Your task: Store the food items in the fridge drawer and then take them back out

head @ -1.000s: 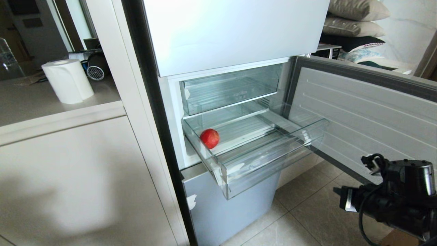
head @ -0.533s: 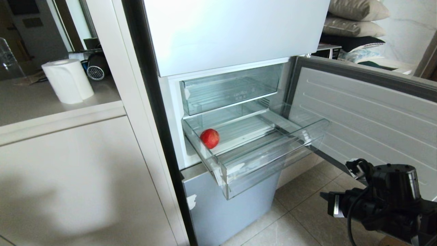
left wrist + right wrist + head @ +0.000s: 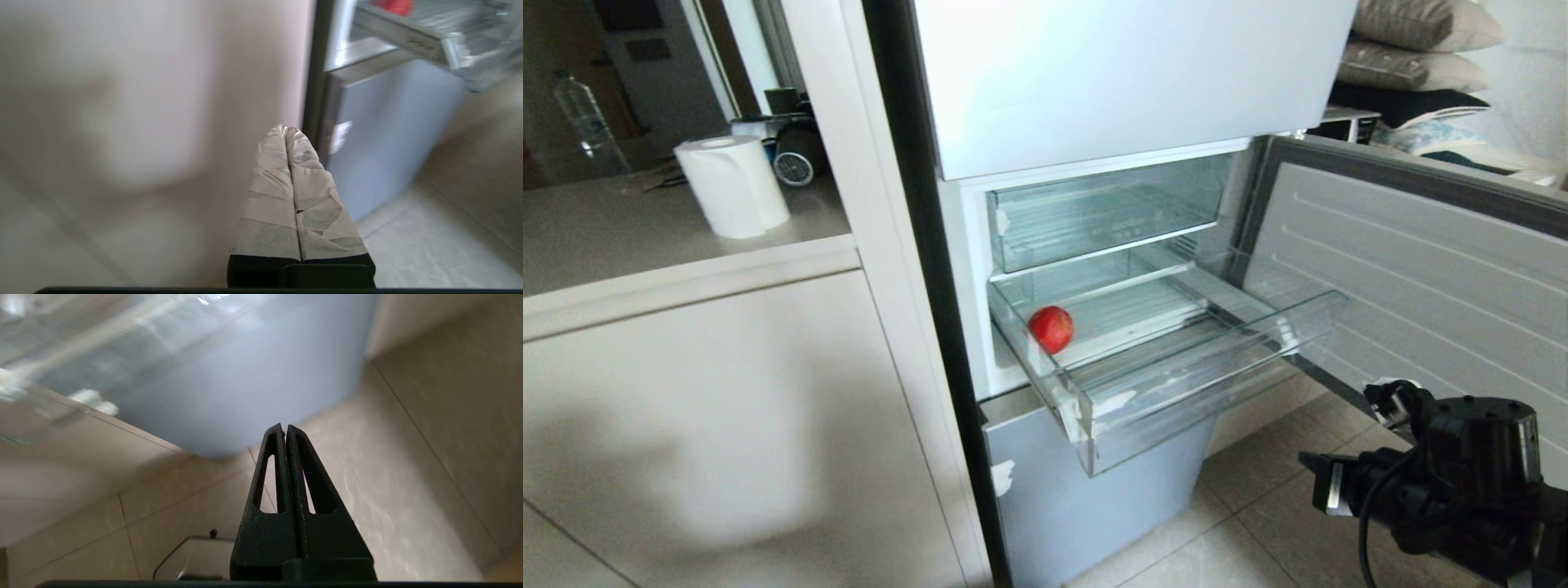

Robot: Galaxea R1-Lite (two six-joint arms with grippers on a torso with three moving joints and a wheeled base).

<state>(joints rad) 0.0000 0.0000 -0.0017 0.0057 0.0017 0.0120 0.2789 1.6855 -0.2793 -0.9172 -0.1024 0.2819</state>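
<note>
One food item is all that shows: a small round red fruit (image 3: 1051, 328) lying on the ribbed floor of the clear fridge drawer (image 3: 1209, 384), close against the drawer's left wall and toward the back, the drawer itself pulled well out of the fridge with its stepped front lip hanging over the silver-blue lower panel (image 3: 1086, 506). Fruit and drawer keep the same place relative to each other as a second ago; the whole scene has slid a little to the right in the head view, paper roll (image 3: 734, 186) and counter included, so that is the camera turning, not the things moving. What has truly changed is the right arm: its wrist has come leftward and forward from the picture's lower right corner, toward the drawer front, though it is well apart from it and below its level. The right gripper (image 3: 285, 430) has its fingers pressed together and carries nothing, pointing at the floor tiles and the lower panel. The left gripper (image 3: 286, 131) is likewise pressed together and empty, parked low beside the cabinet. With the fruit already stored, this looks like the approach to closing the drawer, and the fingers will need to spread first.
</note>
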